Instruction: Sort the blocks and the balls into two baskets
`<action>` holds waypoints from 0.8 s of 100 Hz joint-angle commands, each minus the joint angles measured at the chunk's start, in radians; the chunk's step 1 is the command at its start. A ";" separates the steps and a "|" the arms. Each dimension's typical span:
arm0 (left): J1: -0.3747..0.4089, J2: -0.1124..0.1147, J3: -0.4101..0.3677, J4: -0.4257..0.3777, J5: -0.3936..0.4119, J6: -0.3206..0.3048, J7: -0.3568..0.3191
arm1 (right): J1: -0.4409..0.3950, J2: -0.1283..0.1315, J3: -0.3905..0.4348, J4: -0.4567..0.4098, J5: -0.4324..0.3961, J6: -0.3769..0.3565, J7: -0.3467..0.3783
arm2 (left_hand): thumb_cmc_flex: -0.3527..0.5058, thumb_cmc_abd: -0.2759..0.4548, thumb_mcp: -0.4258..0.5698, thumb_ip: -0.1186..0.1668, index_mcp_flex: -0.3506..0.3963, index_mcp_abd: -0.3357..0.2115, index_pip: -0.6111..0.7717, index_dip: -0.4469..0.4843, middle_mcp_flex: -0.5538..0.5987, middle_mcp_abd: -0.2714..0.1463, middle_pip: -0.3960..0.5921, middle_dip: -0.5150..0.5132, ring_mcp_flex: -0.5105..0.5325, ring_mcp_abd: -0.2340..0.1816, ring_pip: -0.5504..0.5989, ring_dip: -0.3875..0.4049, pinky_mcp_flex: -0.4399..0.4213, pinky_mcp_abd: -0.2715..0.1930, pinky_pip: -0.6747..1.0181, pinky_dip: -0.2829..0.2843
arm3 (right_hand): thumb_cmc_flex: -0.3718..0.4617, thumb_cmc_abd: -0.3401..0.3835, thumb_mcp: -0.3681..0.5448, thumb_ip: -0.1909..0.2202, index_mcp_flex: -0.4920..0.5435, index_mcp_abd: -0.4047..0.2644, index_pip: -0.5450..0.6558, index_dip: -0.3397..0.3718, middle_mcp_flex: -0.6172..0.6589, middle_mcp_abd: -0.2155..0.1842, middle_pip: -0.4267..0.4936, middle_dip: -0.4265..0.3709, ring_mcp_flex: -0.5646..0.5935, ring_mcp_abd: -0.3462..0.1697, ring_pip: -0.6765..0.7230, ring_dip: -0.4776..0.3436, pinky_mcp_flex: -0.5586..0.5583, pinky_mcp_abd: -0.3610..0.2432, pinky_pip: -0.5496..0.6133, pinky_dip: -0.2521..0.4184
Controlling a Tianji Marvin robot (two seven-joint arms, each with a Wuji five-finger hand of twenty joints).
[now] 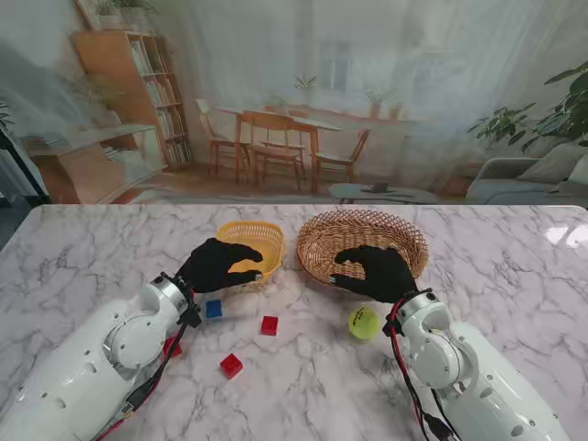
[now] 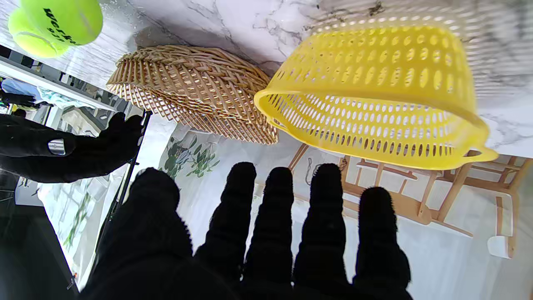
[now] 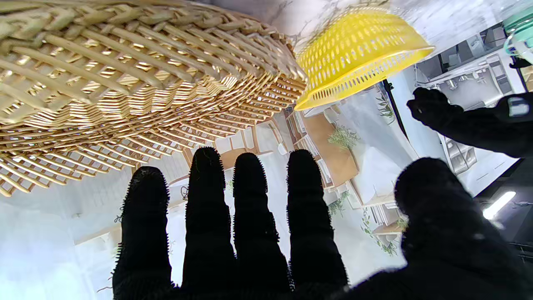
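On marble table (image 1: 514,266), stand view: left hand (image 1: 217,265) hovered at yellow basket (image 1: 254,241), right hand (image 1: 375,272) at wicker basket (image 1: 364,241) near rim; tennis ball (image 1: 365,322) beside right wrist; blue block (image 1: 214,309) and three red blocks (image 1: 268,324) nearer me. Left wrist view: fingers (image 2: 278,216) spread, holding nothing. Right wrist view: fingers (image 3: 250,208) spread, holding nothing.
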 commanded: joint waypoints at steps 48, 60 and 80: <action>0.015 0.003 0.007 -0.029 0.001 -0.009 -0.034 | -0.035 0.001 0.006 -0.034 -0.017 0.005 -0.008 | -0.008 0.044 -0.027 0.004 0.026 -0.016 -0.003 -0.005 0.023 -0.015 0.014 0.009 0.013 0.001 0.001 0.001 -0.010 0.032 -0.010 0.018 | 0.008 0.036 -0.002 0.000 -0.023 -0.012 -0.016 -0.007 -0.022 -0.007 -0.010 -0.001 0.005 0.006 -0.040 0.007 -0.006 0.007 -0.002 0.010; 0.010 0.002 0.009 -0.023 -0.005 -0.010 -0.030 | -0.045 0.003 0.003 -0.060 -0.035 0.014 -0.005 | -0.008 0.044 -0.027 0.004 0.025 -0.016 -0.003 -0.005 0.022 -0.013 0.014 0.009 0.012 0.001 0.001 0.001 -0.011 0.031 -0.010 0.018 | 0.007 0.036 -0.003 0.000 -0.022 -0.013 -0.016 -0.007 -0.021 -0.008 -0.009 -0.001 0.008 0.005 -0.038 0.008 -0.004 0.006 0.000 0.010; 0.017 0.003 0.006 -0.035 -0.003 -0.005 -0.039 | -0.073 0.004 0.010 -0.093 -0.046 0.011 -0.009 | -0.008 0.043 -0.027 0.004 0.024 -0.016 -0.006 -0.007 0.022 -0.013 0.012 0.008 0.012 0.002 0.000 0.000 -0.010 0.032 -0.011 0.018 | 0.007 0.036 -0.002 0.000 -0.022 -0.014 -0.016 -0.008 -0.021 -0.009 -0.010 -0.002 0.007 0.005 -0.040 0.007 -0.004 0.007 -0.001 0.010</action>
